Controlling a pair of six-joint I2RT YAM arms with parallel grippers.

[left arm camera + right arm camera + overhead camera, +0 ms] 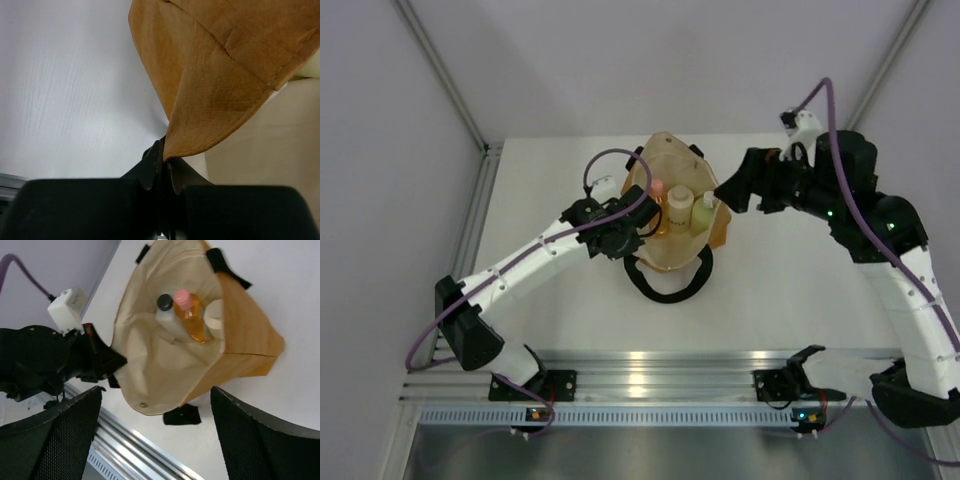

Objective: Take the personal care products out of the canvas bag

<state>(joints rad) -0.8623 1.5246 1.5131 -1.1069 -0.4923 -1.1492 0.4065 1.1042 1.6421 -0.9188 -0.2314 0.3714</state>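
Pinching edge of canvas bag [215, 75], left gripper [163, 160]; right gripper [724, 193] wide, holding nothing

Mustard-orange canvas bag [250, 332], cream inside

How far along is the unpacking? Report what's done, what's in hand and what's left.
Done: nothing is out yet. In hand: the left pincer is shut on the edge of the mustard-orange canvas bag, while the open right pincer hovers near its mouth. Left: all four products inside, the orange bottle with pink cap, the small white dark-capped bottle, the squat cream-white jar and the pale yellow-green bottle.
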